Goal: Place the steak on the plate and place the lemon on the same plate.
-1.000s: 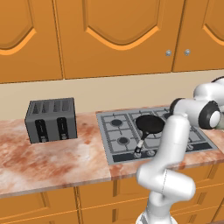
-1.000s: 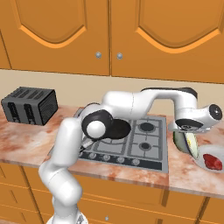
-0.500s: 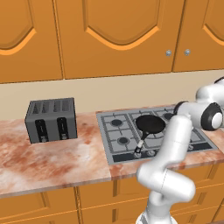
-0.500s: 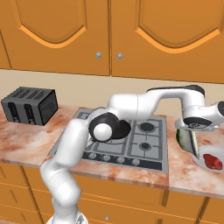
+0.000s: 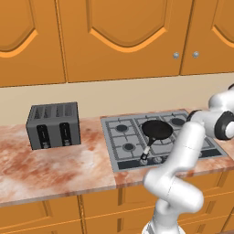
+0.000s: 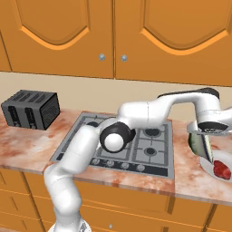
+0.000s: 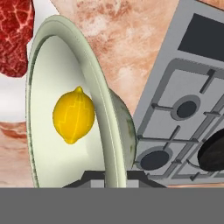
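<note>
Arm farther right, lemon [image 7: 73, 114] above fingers

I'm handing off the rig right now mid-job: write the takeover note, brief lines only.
Gripper: holds the pale bowl by its rim, tipped steeply over the right-hand counter.
Lemon: in the tilted bowl, not on the plate yet.
Steak: already on the white plate, beside the bowl.
Black pan: on the stove, untouched.
Done: steak. Left: get the lemon onto the same plate.
</note>
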You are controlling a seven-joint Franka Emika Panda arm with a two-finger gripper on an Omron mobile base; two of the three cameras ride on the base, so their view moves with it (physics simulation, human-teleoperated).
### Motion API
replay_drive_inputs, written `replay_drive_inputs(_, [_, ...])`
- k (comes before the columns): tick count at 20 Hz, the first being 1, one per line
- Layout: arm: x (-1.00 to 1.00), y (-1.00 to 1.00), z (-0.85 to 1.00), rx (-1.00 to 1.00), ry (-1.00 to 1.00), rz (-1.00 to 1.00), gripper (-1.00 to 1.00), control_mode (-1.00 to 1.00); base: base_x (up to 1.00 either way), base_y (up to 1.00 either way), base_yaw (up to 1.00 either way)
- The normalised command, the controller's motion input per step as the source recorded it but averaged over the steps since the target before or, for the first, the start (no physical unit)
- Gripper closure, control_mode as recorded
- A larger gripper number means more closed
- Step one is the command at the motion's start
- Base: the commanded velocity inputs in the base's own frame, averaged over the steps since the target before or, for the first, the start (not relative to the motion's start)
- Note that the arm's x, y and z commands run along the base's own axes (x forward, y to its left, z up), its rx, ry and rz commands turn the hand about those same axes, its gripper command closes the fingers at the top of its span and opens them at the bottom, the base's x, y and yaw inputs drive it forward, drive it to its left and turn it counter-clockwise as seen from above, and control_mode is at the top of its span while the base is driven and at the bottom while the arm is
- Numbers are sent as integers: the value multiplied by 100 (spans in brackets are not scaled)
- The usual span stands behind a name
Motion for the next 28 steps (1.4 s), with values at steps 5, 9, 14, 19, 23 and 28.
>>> replay_drive_inputs(5, [0, 0, 2, 5, 0, 0, 100, -100, 0, 0, 0])
replay_drive_inputs(9, [0, 1, 5, 9, 0, 0, 100, -100, 0, 0, 0])
replay_drive_inputs(14, [0, 2, 6, 11, 0, 0, 100, -100, 0, 0, 0])
replay_drive_inputs(19, [0, 0, 2, 9, 0, 0, 100, -100, 0, 0, 0])
replay_drive_inputs(23, [0, 3, 0, 2, 0, 0, 100, -100, 0, 0, 0])
replay_drive_inputs(28, [0, 9, -1, 0, 0, 0, 100, -100, 0, 0, 0])
